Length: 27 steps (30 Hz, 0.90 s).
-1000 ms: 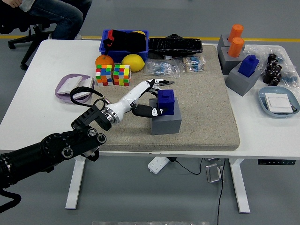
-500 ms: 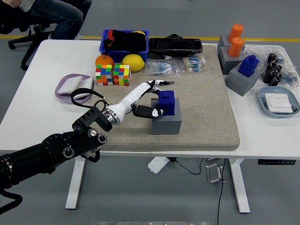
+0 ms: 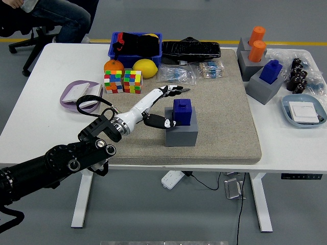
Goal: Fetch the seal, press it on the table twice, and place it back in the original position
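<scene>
**Robot hand eases off the blue seal on its grey stand**

A white table (image 3: 30, 117) carries a large tan mat (image 3: 219, 127). Near the mat's middle stands a grey block (image 3: 181, 135) with a blue seal (image 3: 183, 112) sitting upright in its top. The robot's left hand (image 3: 162, 106), white with dark finger joints, reaches in from the lower left on a black arm.

Compared with a second ago, the hand has drawn back a little to the left. Earlier the thumb and fingers lay against the seal's left side and top edge; now the fingers (image 3: 176, 90) stretch out loosely above and behind the seal, and the thumb (image 3: 162, 122) reaches over the block's top, its tip touching or almost touching the seal's lower left edge. The hand is spread and holds nothing. The seal looks seated squarely in the block. Judging from this, the seal is either freshly set back in place or not yet lifted; a single view cannot settle which, and no stamp marks show on the mat.

The right arm is out of view. Whether the thumb tip truly touches the seal is hard to tell. At the far side sit two colour cubes (image 3: 123, 81), an orange (image 3: 113, 66), a lemon (image 3: 145, 67), a blue bin (image 3: 135, 47), and more grey stands with orange and blue seals (image 3: 263, 64) at right. A seated person's legs (image 3: 66, 18) are cut off at top left.
</scene>
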{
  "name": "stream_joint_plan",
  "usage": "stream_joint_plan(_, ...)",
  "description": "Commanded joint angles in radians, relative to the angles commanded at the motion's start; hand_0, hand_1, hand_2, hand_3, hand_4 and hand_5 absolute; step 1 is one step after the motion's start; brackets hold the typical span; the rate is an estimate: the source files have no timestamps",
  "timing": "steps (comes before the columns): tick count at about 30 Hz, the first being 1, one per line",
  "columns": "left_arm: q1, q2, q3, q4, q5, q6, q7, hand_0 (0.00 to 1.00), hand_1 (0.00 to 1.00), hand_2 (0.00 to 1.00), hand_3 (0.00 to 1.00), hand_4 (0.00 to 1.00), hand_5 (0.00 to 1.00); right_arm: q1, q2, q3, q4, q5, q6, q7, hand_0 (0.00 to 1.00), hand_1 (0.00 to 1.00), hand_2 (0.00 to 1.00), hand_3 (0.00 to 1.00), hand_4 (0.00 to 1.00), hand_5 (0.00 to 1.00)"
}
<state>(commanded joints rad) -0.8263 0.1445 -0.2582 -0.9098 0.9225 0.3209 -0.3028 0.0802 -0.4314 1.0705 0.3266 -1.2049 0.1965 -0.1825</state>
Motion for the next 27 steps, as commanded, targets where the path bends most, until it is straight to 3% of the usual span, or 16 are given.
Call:
stream_joint_plan(6,0.0,0.001,-0.004,0.004,-0.009,-0.016,-0.001,0.911,0.913,0.879,0.918,0.912,0.002,-0.001,0.001,0.0,0.001,0.0,0.001,0.0,0.951,0.795,0.797,0.823,0.901,0.497)
stream_joint_plan(10,0.001,0.001,-0.011,0.01,-0.026,-0.064,0.01,0.911,0.913,0.879,0.918,0.912,0.002,-0.002,0.002,0.001,0.001,-0.001,0.001,0.0,0.951,0.795,0.797,0.823,0.901,0.497)
stream_joint_plan(11,0.001,0.001,-0.015,0.013,-0.04,-0.082,0.014,0.949,0.966,0.937,0.972,0.998,0.031,-0.003,0.002,0.002,0.001,-0.001,0.002,0.001,0.951,0.794,0.797,0.823,0.901,0.497)
stream_joint_plan(12,0.002,0.001,-0.018,0.014,-0.055,-0.094,0.015,0.949,0.966,0.937,0.972,0.998,0.031,-0.003,0.003,0.002,0.0,-0.001,0.002,0.001,0.951,0.794,0.797,0.823,0.901,0.497)
stream_joint_plan(16,0.003,0.003,-0.03,0.02,-0.093,-0.108,0.0,0.949,0.966,0.937,0.972,0.998,0.031,-0.004,0.003,0.003,0.0,-0.002,0.002,0.001,0.951,0.794,0.797,0.823,0.901,0.497)
stream_joint_plan(17,0.002,0.003,-0.033,0.02,-0.096,-0.108,-0.002,0.962,0.979,0.966,0.99,0.998,0.346,-0.004,0.003,0.003,0.0,-0.002,0.002,0.001,0.951,0.794,0.797,0.824,0.901,0.498)
stream_joint_plan(22,0.004,0.003,-0.053,0.026,-0.117,-0.116,-0.011,0.962,0.979,0.966,0.99,0.998,0.346,-0.004,0.006,0.008,0.0,-0.003,0.003,0.001,0.951,0.794,0.797,0.824,0.901,0.498)
stream_joint_plan(23,0.005,0.003,-0.058,0.027,-0.126,-0.12,-0.013,0.965,0.99,0.984,0.995,0.998,0.565,-0.004,0.006,0.009,0.0,-0.003,0.003,0.001,0.951,0.794,0.798,0.823,0.902,0.499)
stream_joint_plan(27,0.01,0.007,-0.092,0.028,-0.188,-0.157,-0.019,0.965,0.99,0.984,0.995,0.998,0.565,-0.006,0.008,0.013,0.0,-0.004,0.003,0.002,0.951,0.794,0.798,0.823,0.902,0.499)
